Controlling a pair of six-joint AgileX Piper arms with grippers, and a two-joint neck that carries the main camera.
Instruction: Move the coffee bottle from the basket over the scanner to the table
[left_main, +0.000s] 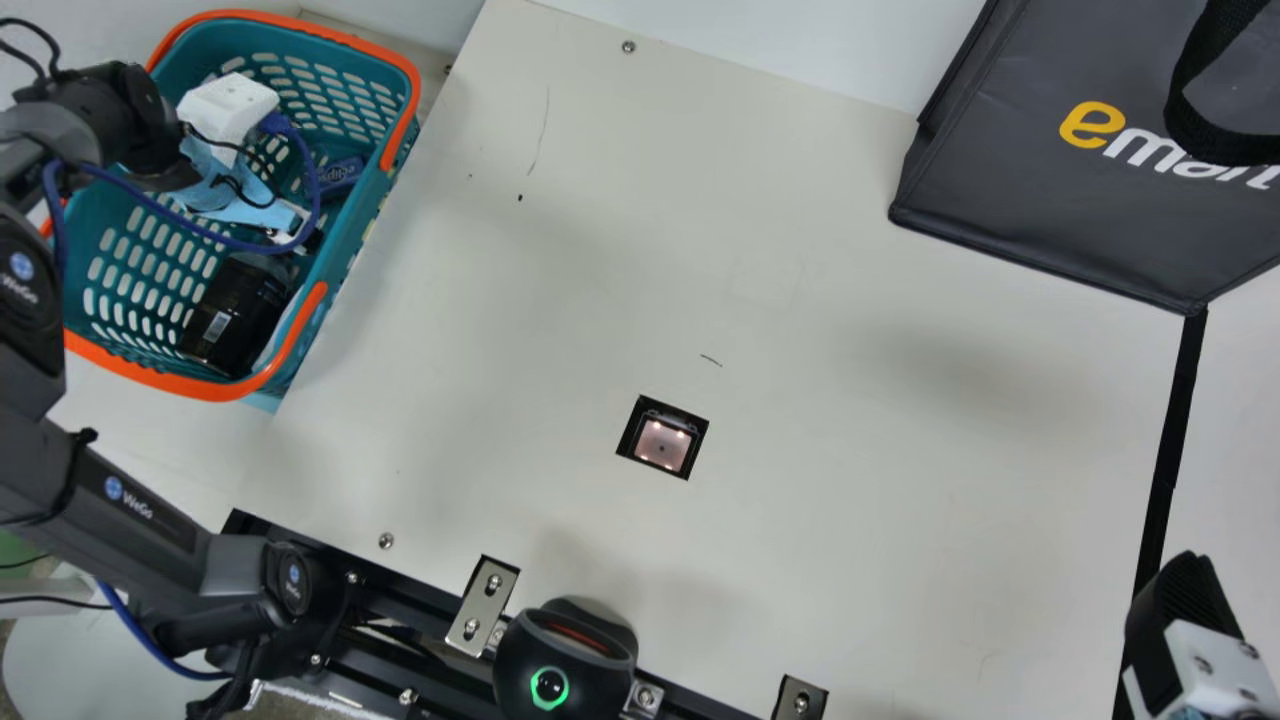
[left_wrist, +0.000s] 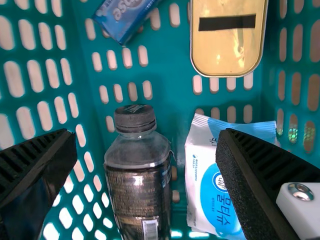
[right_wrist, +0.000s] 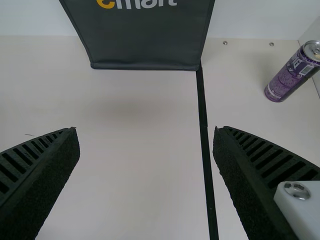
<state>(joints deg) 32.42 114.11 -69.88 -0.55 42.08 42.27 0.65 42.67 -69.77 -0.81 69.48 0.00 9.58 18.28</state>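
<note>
The clear plastic coffee bottle with dark label (left_wrist: 137, 187) is inside the teal plastic basket (left_main: 170, 382). The left gripper (left_wrist: 147, 132) and right gripper (right_wrist: 145, 130) have fingers apart. The left should centre over the bottle, avoiding the white-and-blue packet (left_wrist: 212, 190).

The cream table (left_main: 850, 520) bears a dark bag (left_main: 1000, 180), a purple can (right_wrist: 290, 77) and a black strip (left_main: 1172, 440).
</note>
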